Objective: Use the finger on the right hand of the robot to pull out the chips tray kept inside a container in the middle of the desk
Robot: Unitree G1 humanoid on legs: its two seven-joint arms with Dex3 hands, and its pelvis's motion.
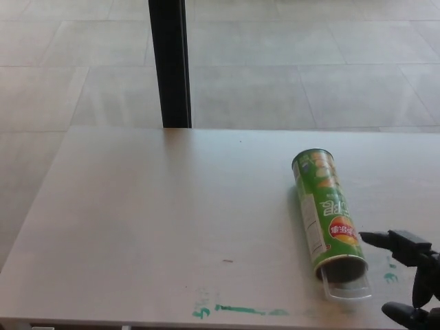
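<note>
Green cardboard chips tube lies on its side toward the right of the pale desk, open mouth nearest, clear plastic tray poking out; the black right hand, fingers spread and empty, hovers just beside it

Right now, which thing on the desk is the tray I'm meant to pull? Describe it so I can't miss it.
On the pale desk, right of centre, lies a green chips can on its side, open mouth toward the near edge. The clear plastic tray juts from that mouth: the only see-through thing there, just left of the right hand.
</note>
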